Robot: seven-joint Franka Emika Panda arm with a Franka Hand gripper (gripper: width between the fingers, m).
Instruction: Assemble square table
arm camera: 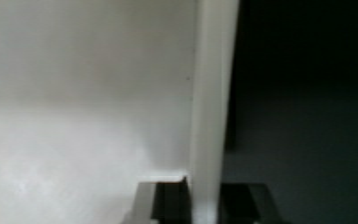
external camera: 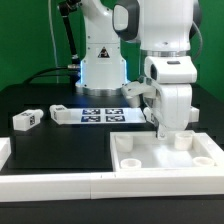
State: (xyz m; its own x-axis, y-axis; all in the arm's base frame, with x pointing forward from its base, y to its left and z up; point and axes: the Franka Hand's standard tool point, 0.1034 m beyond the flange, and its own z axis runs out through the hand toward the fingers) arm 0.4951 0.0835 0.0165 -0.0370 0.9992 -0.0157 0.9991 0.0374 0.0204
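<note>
Your gripper (external camera: pixel 165 131) looks clamped narrow on the far rim of the tabletop (external camera: pixel 165 160), lower right of frame, with the rim running straight through the jaws. The nearest loose leg (external camera: pixel 27 119) lies just behind the gripper

White parts on black
The tabletop (external camera: pixel 165 160) is white; the loose leg (external camera: pixel 27 119) and marker board (external camera: pixel 98 115) carry black-and-white tags; the table (external camera: pixel 60 145) is black.

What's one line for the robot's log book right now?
pincer: shut on rim of table top | leg: lying loose, exterior view's left | marker board: flat behind, not touched
</note>
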